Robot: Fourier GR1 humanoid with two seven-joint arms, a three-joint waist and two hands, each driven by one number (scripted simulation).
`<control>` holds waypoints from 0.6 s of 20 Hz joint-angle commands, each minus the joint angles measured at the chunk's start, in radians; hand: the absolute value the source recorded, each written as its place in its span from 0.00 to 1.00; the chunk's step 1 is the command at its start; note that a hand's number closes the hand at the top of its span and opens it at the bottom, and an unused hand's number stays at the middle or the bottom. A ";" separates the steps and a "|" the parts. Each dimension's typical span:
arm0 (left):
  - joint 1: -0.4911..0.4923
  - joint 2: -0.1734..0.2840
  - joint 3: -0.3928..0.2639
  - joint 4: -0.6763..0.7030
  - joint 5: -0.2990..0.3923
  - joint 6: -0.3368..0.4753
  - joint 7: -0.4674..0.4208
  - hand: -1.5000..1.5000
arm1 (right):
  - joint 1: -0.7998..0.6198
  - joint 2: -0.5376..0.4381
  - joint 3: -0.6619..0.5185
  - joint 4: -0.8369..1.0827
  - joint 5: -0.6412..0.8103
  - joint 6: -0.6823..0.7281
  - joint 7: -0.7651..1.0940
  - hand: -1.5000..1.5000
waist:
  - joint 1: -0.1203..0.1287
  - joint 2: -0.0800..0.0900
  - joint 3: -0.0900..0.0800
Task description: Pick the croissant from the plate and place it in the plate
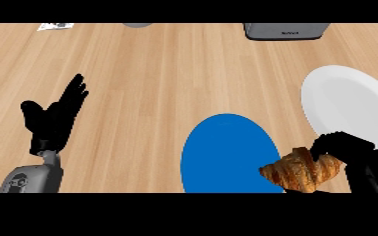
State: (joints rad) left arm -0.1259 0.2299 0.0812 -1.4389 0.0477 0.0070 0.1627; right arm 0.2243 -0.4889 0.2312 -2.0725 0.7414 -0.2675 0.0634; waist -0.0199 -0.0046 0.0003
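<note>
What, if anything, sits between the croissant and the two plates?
Nothing visible. The right hand holds the croissant between the blue plate and the white plate, overlapping the blue plate's right edge.

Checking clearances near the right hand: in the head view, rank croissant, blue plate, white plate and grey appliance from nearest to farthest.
1. croissant, in the right hand fingers.
2. white plate and blue plate: above and to its left, too close to call.
3. grey appliance, far top edge.

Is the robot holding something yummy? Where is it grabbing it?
Yes. The right hand is curled on the croissant, gripping its right end. The left hand rests open at the left and holds nothing.
</note>
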 commanded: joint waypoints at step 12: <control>-0.052 -0.008 0.020 0.025 0.005 -0.022 0.022 0.50 | -0.221 -0.071 -0.473 0.539 -0.392 0.099 -0.257 1.00 | 0.022 0.006 0.000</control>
State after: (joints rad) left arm -0.1492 0.2146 0.0780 -1.4293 0.0370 -0.0031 0.1712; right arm 0.0703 -0.5485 -0.1688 -1.6923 0.3824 -0.1862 -0.1175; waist 0.0017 0.0008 0.0006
